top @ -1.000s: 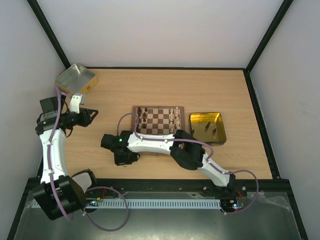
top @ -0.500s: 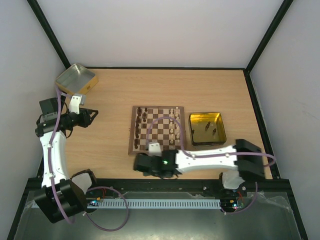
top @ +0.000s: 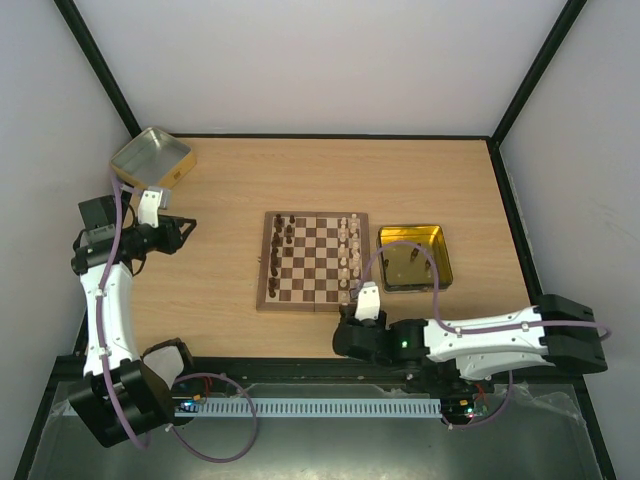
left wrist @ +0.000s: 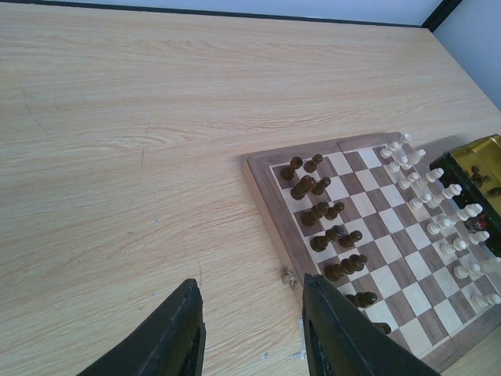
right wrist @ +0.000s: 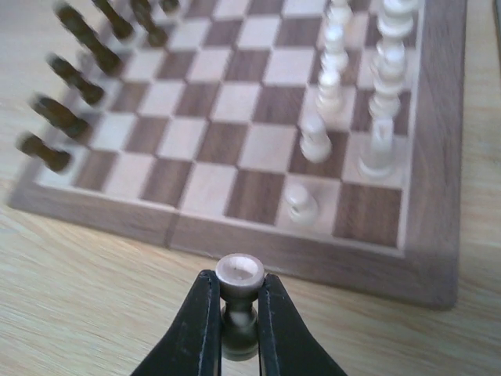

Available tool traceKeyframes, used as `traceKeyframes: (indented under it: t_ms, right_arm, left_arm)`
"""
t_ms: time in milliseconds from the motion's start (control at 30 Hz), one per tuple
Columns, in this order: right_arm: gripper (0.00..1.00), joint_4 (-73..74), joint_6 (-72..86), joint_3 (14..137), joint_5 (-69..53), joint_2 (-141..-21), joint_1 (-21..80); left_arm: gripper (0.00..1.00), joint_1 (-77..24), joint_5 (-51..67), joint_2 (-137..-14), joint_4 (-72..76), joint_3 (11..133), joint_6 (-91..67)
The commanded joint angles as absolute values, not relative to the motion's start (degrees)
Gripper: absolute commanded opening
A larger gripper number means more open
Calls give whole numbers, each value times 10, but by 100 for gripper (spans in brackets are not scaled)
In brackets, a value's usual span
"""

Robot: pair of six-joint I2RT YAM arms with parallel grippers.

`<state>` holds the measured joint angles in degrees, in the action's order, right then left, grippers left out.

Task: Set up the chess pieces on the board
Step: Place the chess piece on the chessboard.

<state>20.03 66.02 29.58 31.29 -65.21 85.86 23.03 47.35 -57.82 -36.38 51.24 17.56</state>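
Jaws of the right gripper (right wrist: 239, 294) are clamping a single small turned piece (right wrist: 239, 272) by its waist, and its round rimmed top is poking up between the fingers. It is hanging upright over the table (right wrist: 78, 313), just short of the near rim of the board (right wrist: 313, 254).

Straight ahead, the corner square on the pale side is lying bare, beside the nearest pale pawn (right wrist: 301, 204). To my eye that is where the piece is heading. The carry wants to be level and high enough to clear the rim. The descent should be plumb onto the middle of the square, since the pawn and the taller pale piece (right wrist: 377, 149) are crowding it. The jaws should let go only once the base is sitting flat, then rise straight up.

Off to the far left, the left gripper (left wrist: 250, 329) is hovering over bare wood with its fingers parted and nothing between them.

By count, one piece is being held and one board is being filled. The pale pieces (left wrist: 438, 211) and the dark pieces (left wrist: 325, 211) are each standing in two files. They are too small and blurred for me to number them surely. Two metal trays are sitting out: a gold tray (top: 442, 250) just right of the board and a second tray (top: 152, 158) at the far left corner.
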Motion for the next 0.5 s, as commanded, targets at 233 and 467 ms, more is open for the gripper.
traceKeyframes:
  t_ms: [233, 467]
  right_arm:
    - [2, 32, 525, 255, 390, -610, 862]
    - [2, 1, 498, 320, 380, -757, 862]
  left_arm:
    - [36, 222, 481, -573, -351, 500, 172]
    - [37, 222, 483, -573, -352, 498, 174]
